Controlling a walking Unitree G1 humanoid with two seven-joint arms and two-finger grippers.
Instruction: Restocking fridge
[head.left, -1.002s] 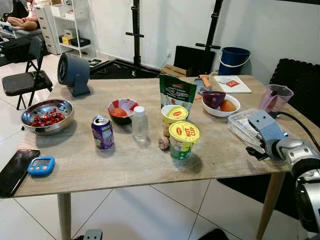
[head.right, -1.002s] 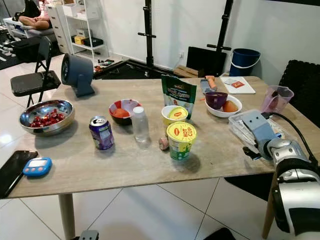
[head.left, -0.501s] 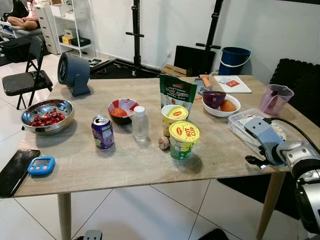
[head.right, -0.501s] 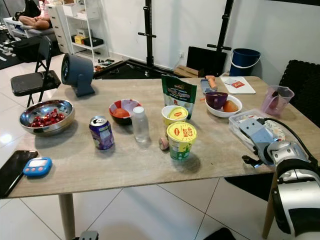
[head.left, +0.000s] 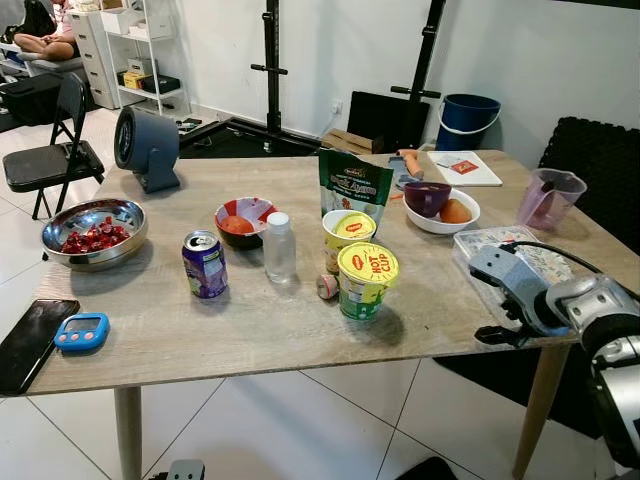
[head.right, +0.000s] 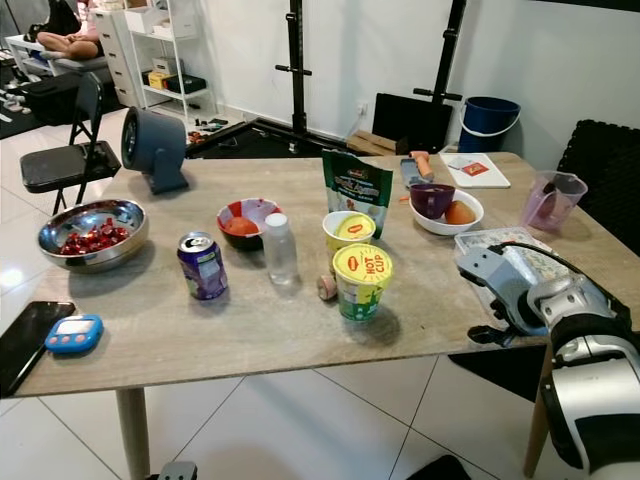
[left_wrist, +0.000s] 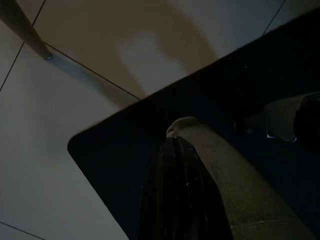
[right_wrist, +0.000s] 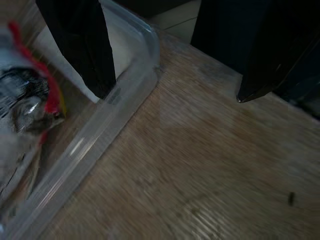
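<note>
table (head.left: 250, 330): light wood top, crowded with food and odds and ends.
right gripper (right_wrist: 172, 82): low over the table's near right corner, at the clear plastic container (head.left: 470, 245) — fingers spread wide, one black finger (right_wrist: 82, 45) inside the container by its wall, the other just outside over bare wood; nothing is clamped between them.
container contents: a crinkled packet with red edging lies inside; what it is cannot be told.
left gripper (left_wrist: 175, 165): hangs idle over a dark mat and pale floor tiles; too dark to tell how the fingers stand.
middle of table: a yellow-lidded noodle cup (head.left: 367, 280) with a second cup (head.left: 347, 232) just behind it, a green snack bag (head.left: 355, 185) upright behind both, a small clear bottle (head.left: 280, 247) and a purple can (head.left: 204, 264) to their left.
bowls: a red-and-white bowl (head.left: 244, 220) behind the bottle, a steel bowl (head.left: 93, 230) of red pieces near the left edge, a white bowl (head.left: 442, 210) holding a purple cup and an orange on the right.
left near corner: a black phone (head.left: 30, 340) and a blue timer (head.left: 82, 330) side by side.
far side: a grey fan (head.left: 145, 148) on the left — a pink jug (head.left: 550, 197) on the right.
</note>
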